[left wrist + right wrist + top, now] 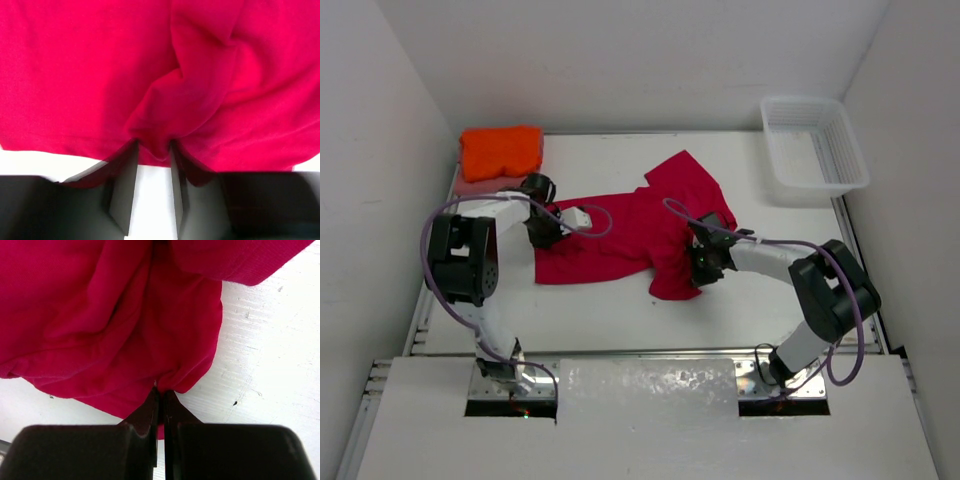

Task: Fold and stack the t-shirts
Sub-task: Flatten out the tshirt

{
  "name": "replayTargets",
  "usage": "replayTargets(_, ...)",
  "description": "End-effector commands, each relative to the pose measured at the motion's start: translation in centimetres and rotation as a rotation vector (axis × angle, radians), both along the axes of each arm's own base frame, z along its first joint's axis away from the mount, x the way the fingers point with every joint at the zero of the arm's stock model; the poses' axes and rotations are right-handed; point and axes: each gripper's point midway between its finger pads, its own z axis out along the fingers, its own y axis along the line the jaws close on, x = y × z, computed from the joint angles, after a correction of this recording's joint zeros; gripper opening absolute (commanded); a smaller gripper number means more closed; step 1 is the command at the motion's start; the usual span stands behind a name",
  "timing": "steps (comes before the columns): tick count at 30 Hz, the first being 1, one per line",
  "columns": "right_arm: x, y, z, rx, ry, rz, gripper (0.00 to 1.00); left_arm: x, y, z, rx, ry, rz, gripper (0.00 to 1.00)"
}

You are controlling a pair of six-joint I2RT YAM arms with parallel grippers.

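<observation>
Long axis of crimson t-shirt [630, 235]: 8-to-2 o'clock. At 9 o'clock edge, left gripper [550, 230] pinches cloth tuck; at 4 o'clock corner, right gripper [702, 263] clamps hem, jaws pressed together. Right gripper nearer.

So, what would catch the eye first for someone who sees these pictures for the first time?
A crimson t-shirt lies spread and wrinkled in the middle of the white table, with the left gripper pinching its left edge and the right gripper pinching its near right part. At the far left corner a folded orange t-shirt sits on a salmon-pink t-shirt, and a white mesh basket stands at the far right.
</observation>
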Motion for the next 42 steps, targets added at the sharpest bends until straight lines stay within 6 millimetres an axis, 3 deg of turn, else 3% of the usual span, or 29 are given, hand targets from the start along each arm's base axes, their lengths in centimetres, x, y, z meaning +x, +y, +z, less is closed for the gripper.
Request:
replayTargets(1, -1.0, -1.1, -1.0, -0.058, 0.053, 0.009, 0.0, 0.7, -0.6, -0.2, -0.048, -0.022, 0.046, 0.13)
replayTargets(3, -0.9, -1.1, -1.0, -0.039, 0.058, -0.01, 0.0, 1.8, -0.7, 0.1, -0.061, -0.059, 0.091, 0.0)
replayTargets(6, 0.3, -0.9, -0.4, 0.048, 0.052, -0.082, 0.0, 4.0, -0.8, 1.3, -0.098, -0.13, 0.203, 0.0)
replayTargets(9, 5.5, -1.3, 2.6, 0.131, -0.046, -0.155, 0.0, 8.1, -0.1, 4.6, -0.159, -0.271, 0.34, 0.0)
replayTargets(10, 7.8, -2.6, 3.1, 0.142, -0.068, -0.203, 0.0, 9.5, 0.2, 5.5, -0.188, -0.308, 0.419, 0.0)
replayTargets(11, 12.3, -1.9, 7.0, 0.201, -0.158, -0.207, 0.0, 13.1, 0.4, 9.2, -0.224, -0.425, 0.454, 0.0)
replayTargets(13, 18.2, -4.1, 11.2, 0.225, -0.251, -0.254, 0.0, 16.7, 0.9, 12.0, -0.267, -0.495, 0.551, 0.0)
replayTargets(14, 23.4, -4.3, 16.6, 0.249, -0.362, -0.259, 0.0, 20.1, 0.9, 18.4, -0.318, -0.625, 0.565, 0.0)
replayTargets(16, 27.8, -7.2, 22.1, 0.25, -0.459, -0.317, 0.0, 23.3, 1.1, 22.7, -0.388, -0.706, 0.64, 0.0)
replayTargets(17, 32.1, -8.0, 29.4, 0.289, -0.63, -0.33, 0.0, 25.2, 1.4, 31.3, -0.471, -0.886, 0.639, 0.0)
replayTargets(18, 33.6, -9.0, 33.2, 0.309, -0.717, -0.352, 0.0, 26.2, 1.6, 33.5, -0.512, -0.942, 0.675, 0.0)
replayTargets(19, 34.4, -11.2, 40.7, 0.365, -0.886, -0.4, 0.0, 26.5, 1.7, 37.6, -0.559, -1.04, 0.67, 0.0)
replayTargets(21, 34.1, -13.7, 45.0, 0.417, -0.994, -0.455, 0.0, 24.9, 1.6, 45.4, -0.645, -1.216, 0.629, 0.0)
replayTargets(22, 34.4, -14.9, 44.0, 0.429, -1.007, -0.488, 0.0, 24.3, 1.5, 48.3, -0.687, -1.305, 0.594, 0.0)
replayTargets(23, 31.0, -15.1, 48.8, 0.445, -1.118, -0.471, 0.0, 24.2, 1.2, 47.5, -0.686, -1.292, 0.578, 0.0)
replayTargets(24, 30.7, -15.5, 47.0, 0.413, -1.123, -0.472, 0.0, 22.5, 0.5, 49.9, -0.702, -1.339, 0.517, 0.0)
replayTargets(26, 27.3, -15.3, 49.3, 0.403, -1.169, -0.45, 0.0, 21.8, -0.2, 49.4, -0.67, -1.304, 0.473, 0.0)
replayTargets(27, 26.3, -15.1, 49.0, 0.381, -1.161, -0.429, 0.0, 21.5, -0.7, 47.8, -0.663, -1.239, 0.459, 0.0)
replayTargets(28, 25.8, -15.0, 46.6, 0.363, -1.11, -0.426, 0.0, 21.3, -0.8, 46.7, -0.648, -1.204, 0.453, 0.0)
replayTargets(30, 22.3, -14.7, 47.1, 0.339, -1.133, -0.396, 0.0, 20.0, -1.0, 42.7, -0.575, -1.11, 0.417, 0.0)
replayTargets(31, 21.6, -14.6, 43.3, 0.311, -1.055, -0.399, 0.0, 19.4, -0.9, 41.0, -0.541, -1.075, 0.404, 0.0)
replayTargets(32, 20.5, -14.7, 42.0, 0.292, -1.03, -0.398, 0.0, 18.6, -0.6, 39.4, -0.471, -1.059, 0.364, 0.0)
replayTargets(33, 18.2, -14.2, 38.9, 0.258, -0.968, -0.381, 0.0, 17.0, -0.3, 35.8, -0.412, -0.973, 0.365, 0.0)
replayTargets(35, 15.6, -13.6, 35.2, 0.238, -0.891, -0.375, 0.0, 14.7, 0.9, 33.2, -0.301, -0.92, 0.339, 0.0)
replayTargets(36, 12.9, -13.4, 31.0, 0.224, -0.799, -0.383, 0.0, 13.2, 1.2, 27.9, -0.248, -0.795, 0.341, 0.0)
replayTargets(38, 9.8, -12.5, 26.5, 0.209, -0.696, -0.373, 0.0, 10.2, 1.6, 25.0, -0.186, -0.727, 0.304, 0.0)
replayTargets(39, 6.8, -12.5, 21.0, 0.169, -0.549, -0.383, 0.0, 8.7, 1.7, 22.9, -0.167, -0.674, 0.3, 0.0)
replayTargets(40, 4.7, -12.5, 20.0, 0.159, -0.537, -0.386, 0.0, 6.2, 1.9, 17.9, -0.134, -0.559, 0.294, 0.0)
replayTargets(42, 0.1, -11.9, 14.9, 0.14, -0.41, -0.381, 0.0, 3.1, 2.4, 15.4, -0.094, -0.504, 0.292, 0.0)
